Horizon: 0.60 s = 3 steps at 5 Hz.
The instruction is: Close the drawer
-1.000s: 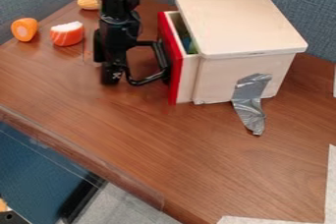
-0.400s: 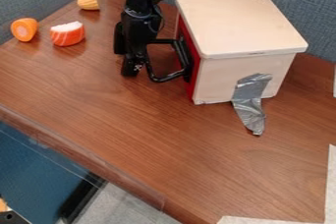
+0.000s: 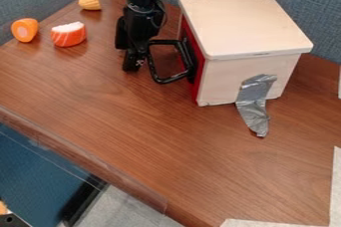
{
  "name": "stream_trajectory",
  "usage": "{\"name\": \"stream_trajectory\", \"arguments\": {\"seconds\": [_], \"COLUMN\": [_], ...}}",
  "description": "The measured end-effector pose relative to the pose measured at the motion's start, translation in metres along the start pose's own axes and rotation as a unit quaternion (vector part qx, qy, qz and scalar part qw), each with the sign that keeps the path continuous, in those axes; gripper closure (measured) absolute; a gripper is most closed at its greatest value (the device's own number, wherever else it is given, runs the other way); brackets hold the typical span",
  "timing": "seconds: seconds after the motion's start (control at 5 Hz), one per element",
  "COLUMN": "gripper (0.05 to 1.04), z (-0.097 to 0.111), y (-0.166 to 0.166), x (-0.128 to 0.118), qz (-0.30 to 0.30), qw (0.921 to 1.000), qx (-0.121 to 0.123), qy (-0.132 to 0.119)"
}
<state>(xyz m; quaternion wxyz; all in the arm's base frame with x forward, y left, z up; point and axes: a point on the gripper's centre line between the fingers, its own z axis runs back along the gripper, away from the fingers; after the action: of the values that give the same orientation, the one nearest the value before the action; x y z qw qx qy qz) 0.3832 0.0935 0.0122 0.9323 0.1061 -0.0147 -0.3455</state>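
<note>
Finishing the drawer push, square and light
The red drawer front (image 3: 197, 87) sits at the open side of the wooden box (image 3: 223, 81), seemingly flush; the gripper (image 3: 132, 60) is beside its black handle (image 3: 172, 78), jaws open or closed, I cannot tell. Any last press should be gentle, straight inward and centred, lest the box skid or twist, then back off without hooking the handle.

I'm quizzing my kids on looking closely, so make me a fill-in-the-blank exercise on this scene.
The front of the drawer is colored ____.
The drawer is not open but ____.
The gripper is right beside the drawer's black ____.
Silver ____ is stuck to the side of the box.

Missing words: red; shut; handle; tape.
</note>
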Motion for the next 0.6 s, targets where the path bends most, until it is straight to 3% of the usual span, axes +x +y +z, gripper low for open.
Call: {"name": "stream_trajectory", "arguments": {"seconds": [0.2,0.4,0.6], "gripper": [0.083,0.083,0.083], "z": [-0.002,-0.006,0.0], "y": [-0.002,0.001,0.001], "x": [-0.009,-0.042,-0.075], "qz": [0.005,0.009,0.008], "qw": [0.9999,0.9977,0.9964], "qx": [-0.012,-0.067,-0.083], "qy": [-0.001,0.01,0.009]}}
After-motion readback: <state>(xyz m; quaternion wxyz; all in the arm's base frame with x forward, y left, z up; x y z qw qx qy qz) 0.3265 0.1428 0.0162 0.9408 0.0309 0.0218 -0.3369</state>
